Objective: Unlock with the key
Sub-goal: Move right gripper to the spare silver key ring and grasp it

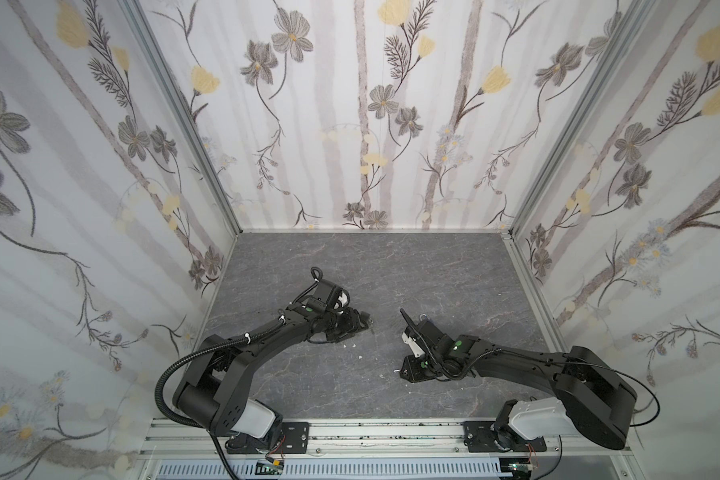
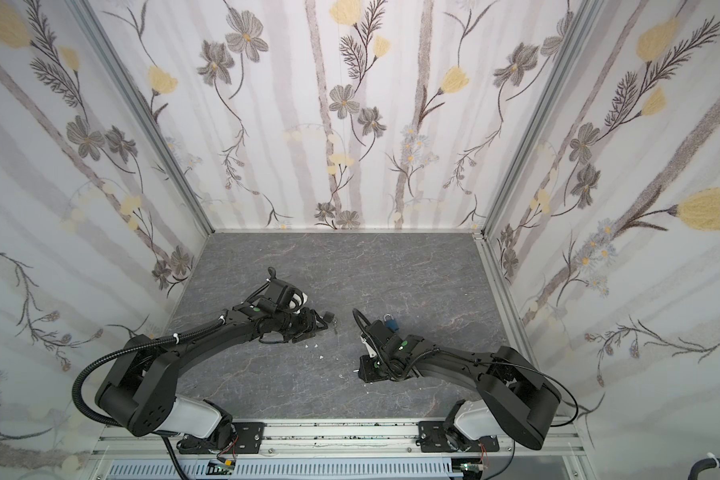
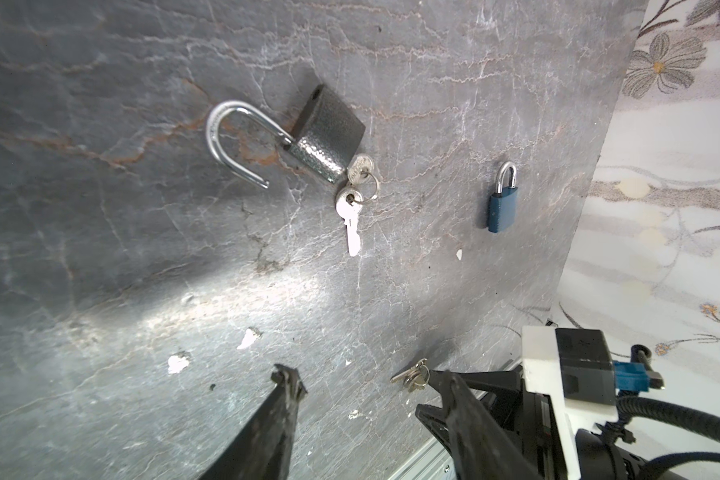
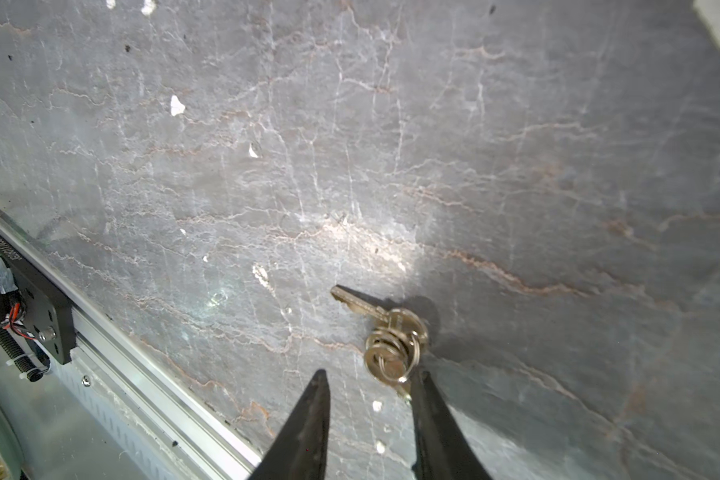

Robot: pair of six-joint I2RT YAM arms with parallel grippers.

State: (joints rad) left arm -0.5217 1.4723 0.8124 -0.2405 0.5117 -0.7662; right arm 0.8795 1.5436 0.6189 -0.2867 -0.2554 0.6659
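Observation:
A grey padlock (image 3: 329, 133) lies on the stone table with its shackle swung open. A silver key (image 3: 360, 166) sits in its keyhole, and a second key (image 3: 350, 220) hangs from the same ring. A small blue padlock (image 3: 503, 205) stands shut further off, also in a top view (image 2: 389, 322). A brass key bunch (image 4: 395, 345) lies flat on the table. My right gripper (image 4: 371, 384) is open just short of it, one fingertip (image 4: 422, 386) beside the ring. My left gripper (image 3: 366, 382) is open and empty, back from the grey padlock.
White chips (image 3: 248, 337) are scattered over the dark marbled table (image 1: 391, 270). An aluminium rail (image 4: 142, 365) runs along the front edge, close to my right gripper. Floral walls enclose the table at the back and on both sides.

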